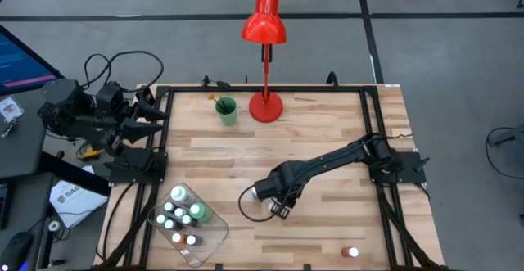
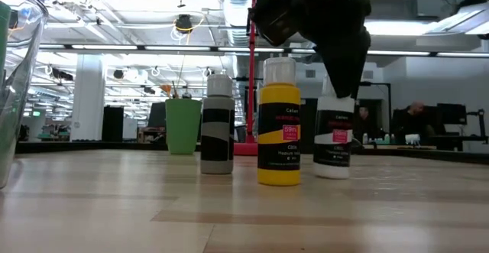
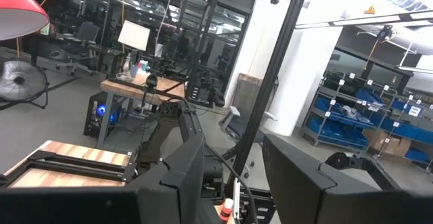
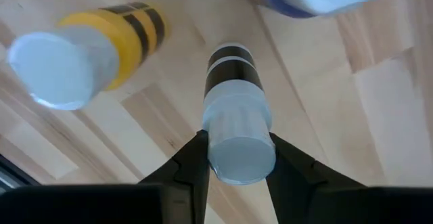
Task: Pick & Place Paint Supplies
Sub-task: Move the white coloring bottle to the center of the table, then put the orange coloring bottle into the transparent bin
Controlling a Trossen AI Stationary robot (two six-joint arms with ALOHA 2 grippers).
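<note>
Here right gripper (image 4: 233, 163) fingers pinch white cap of black-white bottle (image 4: 232, 92) near tabletop's middle; we judge it light, rigid, slippery. Left gripper (image 1: 151, 119) beside left edge, fingers: part open.

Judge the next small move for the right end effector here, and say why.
Probably opening the fingers. The right end effector has its fingers against both sides of the cap of a white-and-black paint bottle that stands on the table, close beside a yellow bottle, so the fingers can let go of the cap safely. The tray already holds bottles.
</note>
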